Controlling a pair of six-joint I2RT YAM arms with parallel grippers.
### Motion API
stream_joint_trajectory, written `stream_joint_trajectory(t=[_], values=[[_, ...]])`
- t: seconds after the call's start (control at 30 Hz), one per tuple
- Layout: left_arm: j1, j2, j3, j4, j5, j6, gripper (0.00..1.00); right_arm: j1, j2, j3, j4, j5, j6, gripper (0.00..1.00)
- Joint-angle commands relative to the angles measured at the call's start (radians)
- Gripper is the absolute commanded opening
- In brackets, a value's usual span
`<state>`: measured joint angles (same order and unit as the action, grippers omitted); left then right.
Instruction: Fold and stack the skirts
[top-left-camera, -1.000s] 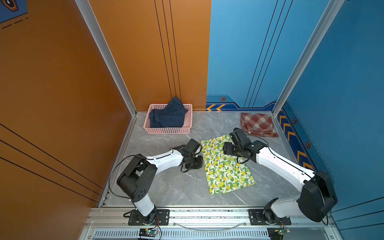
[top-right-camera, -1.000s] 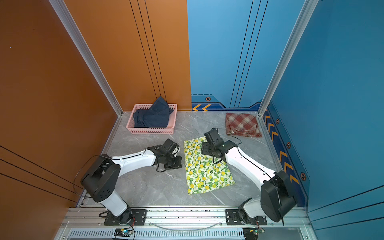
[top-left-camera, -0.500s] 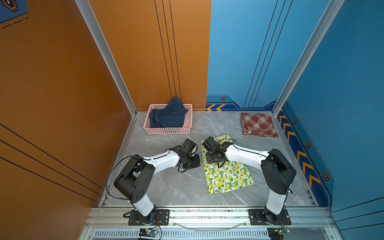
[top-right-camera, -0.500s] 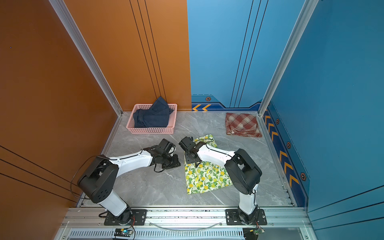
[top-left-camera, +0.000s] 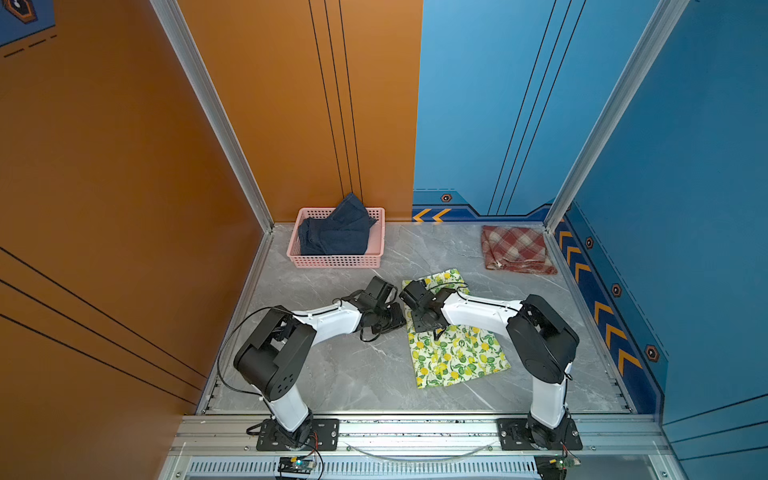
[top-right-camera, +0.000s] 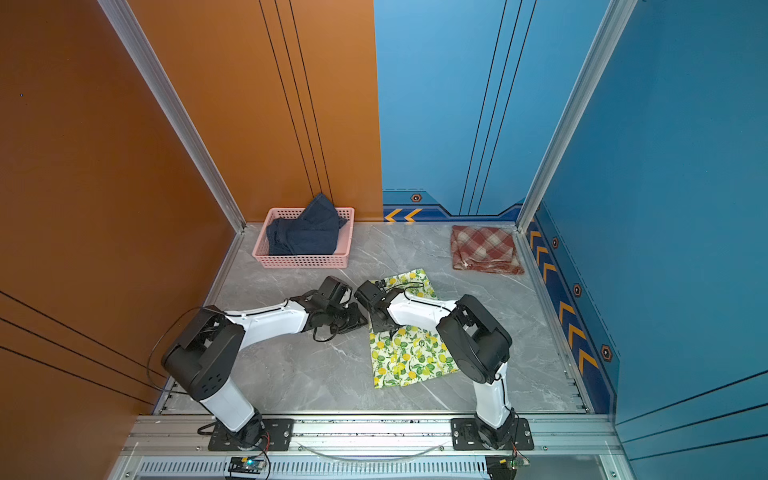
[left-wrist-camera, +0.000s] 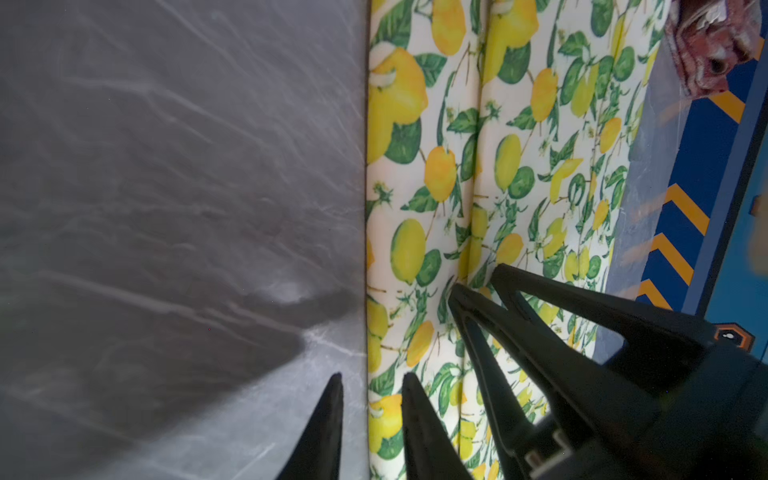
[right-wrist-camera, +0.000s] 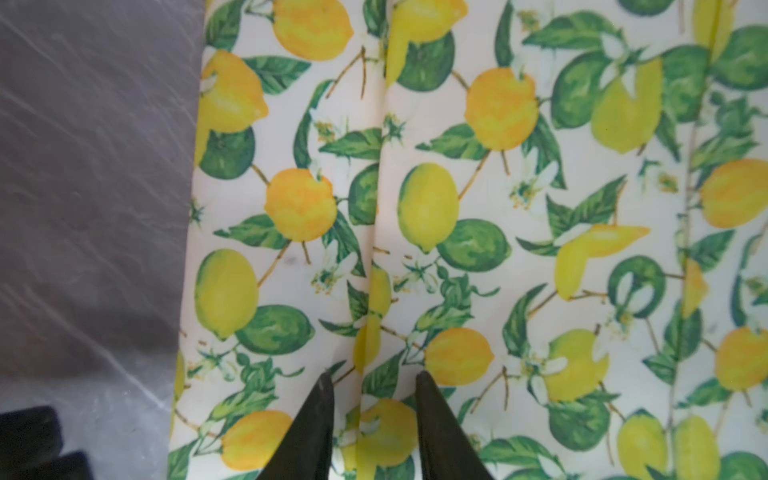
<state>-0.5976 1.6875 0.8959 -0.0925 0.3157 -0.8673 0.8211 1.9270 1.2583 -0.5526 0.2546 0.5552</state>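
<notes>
Skirts: lemon-print skirt (top-left-camera: 459, 357) lies flat on tabletop (top-left-camera: 353, 374), centre-right, partly under the right arm; plaid skirt (top-left-camera: 515, 249) folded in far right corner; denim skirt (top-left-camera: 336, 237) heaped in pink basket (top-left-camera: 336, 262), far left. State of left hand (left-wrist-camera: 372, 380): narrow gap, tips straddling lemon-print skirt's edge, one over bare tabletop, nothing clamped. State of right hand (right-wrist-camera: 372, 376): narrow gap over a lengthwise crease; cannot tell whether cloth is pinched.
</notes>
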Motion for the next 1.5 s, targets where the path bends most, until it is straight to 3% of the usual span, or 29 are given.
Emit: stream_joint_trajectory(t=[0.0, 0.27, 0.53, 0.7, 0.87, 1.3, 1.47], values=[[-0.011, 0.026, -0.017, 0.031, 0.004, -0.031, 0.27, 0.004, 0.021, 0.011, -0.038, 0.035, 0.019, 0.30], [-0.024, 0.062, -0.017, 0.055, 0.004, -0.047, 0.27, 0.003, 0.016, 0.006, -0.023, 0.039, 0.022, 0.00], [-0.023, 0.076, -0.027, 0.070, -0.001, -0.055, 0.26, -0.001, -0.012, -0.013, 0.002, 0.036, 0.015, 0.00], [-0.024, 0.093, -0.035, 0.088, 0.007, -0.063, 0.14, 0.001, -0.018, -0.032, 0.015, 0.032, 0.012, 0.19], [-0.021, 0.109, -0.047, 0.112, 0.020, -0.079, 0.00, 0.007, -0.012, -0.042, 0.023, 0.034, 0.015, 0.23], [0.015, 0.061, -0.113, 0.175, 0.048, -0.105, 0.00, 0.013, -0.002, -0.073, 0.055, 0.022, 0.028, 0.17], [0.023, 0.044, -0.128, 0.193, 0.057, -0.107, 0.00, 0.012, 0.001, -0.074, 0.063, 0.009, 0.026, 0.07]])
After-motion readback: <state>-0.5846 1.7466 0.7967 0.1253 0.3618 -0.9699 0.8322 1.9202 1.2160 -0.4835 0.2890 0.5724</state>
